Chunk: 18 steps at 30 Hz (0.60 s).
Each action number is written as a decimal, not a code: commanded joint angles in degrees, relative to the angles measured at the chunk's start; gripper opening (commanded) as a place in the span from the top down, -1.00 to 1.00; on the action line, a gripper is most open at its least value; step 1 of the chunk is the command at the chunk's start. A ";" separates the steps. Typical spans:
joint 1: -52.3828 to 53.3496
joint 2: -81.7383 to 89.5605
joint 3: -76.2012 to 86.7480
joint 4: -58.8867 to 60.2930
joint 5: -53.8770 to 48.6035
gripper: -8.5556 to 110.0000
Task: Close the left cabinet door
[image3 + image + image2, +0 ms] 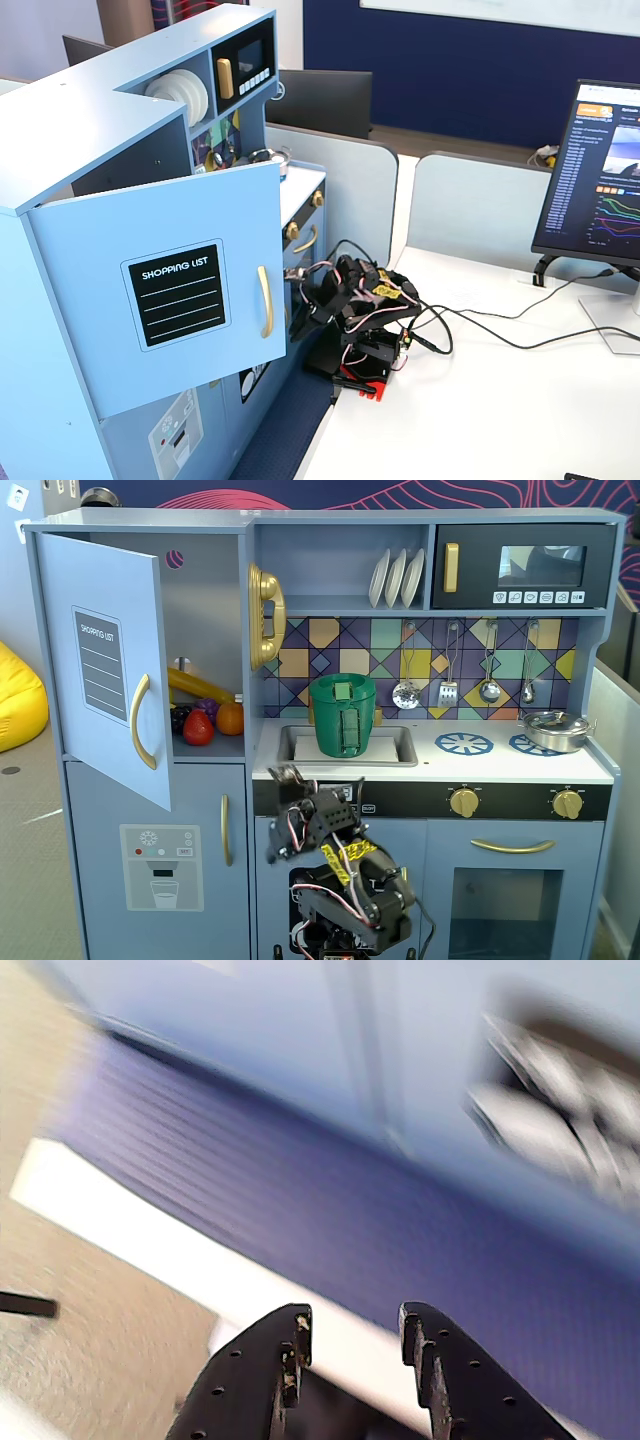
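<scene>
The left cabinet door (100,660) is a light-blue panel with a black "SHOPPING LIST" board and a curved gold handle (143,720). It stands swung open toward the camera in both fixed views (170,310). My arm is folded low in front of the kitchen's middle, right of the door. My gripper (285,778) points mostly down, apart from the door, and also shows in a fixed view (308,292). In the wrist view my gripper (352,1322) is open and empty; the blurred view shows blue cabinet front, a purple mat and the white table edge.
Toy fruit (205,720) lies inside the open cabinet. Below it is the blue door with the dispenser graphic (160,865). A green pot (342,715) sits in the sink and a gold phone (265,615) hangs beside the cabinet. Cables (480,320) and a monitor (600,180) are on the white table.
</scene>
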 commanded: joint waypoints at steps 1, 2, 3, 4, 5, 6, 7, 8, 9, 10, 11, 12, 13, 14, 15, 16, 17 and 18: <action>-9.32 -2.02 -13.45 0.00 -6.24 0.86; -10.90 -2.55 -15.73 0.00 -8.53 0.86; -12.30 -3.34 -18.02 -0.18 -10.02 0.86; -13.10 -4.39 -20.30 -0.18 -11.78 0.86; -13.97 -5.63 -22.76 -0.18 -13.18 0.86; -14.85 -6.77 -25.22 -0.18 -14.68 0.86; -15.73 -7.91 -27.51 -0.18 -16.35 0.86; -16.52 -8.79 -29.53 -0.09 -18.02 0.86; -17.23 -9.84 -31.38 0.00 -19.60 0.86; -17.58 -10.81 -33.05 -0.09 -20.92 0.86; -18.19 -11.95 -34.80 -0.35 -21.71 0.86; -18.81 -13.27 -36.39 -0.70 -22.50 0.86; -19.51 -14.59 -37.97 -0.88 -23.64 0.86; -20.21 -15.91 -39.55 -1.41 -24.79 0.86; -21.27 -16.96 -40.61 -2.72 -25.66 0.86; -22.32 -17.93 -41.57 -3.96 -26.63 0.86; -23.20 -18.81 -42.45 -4.31 -28.56 0.86; -24.61 -19.60 -43.33 -5.27 -29.79 0.86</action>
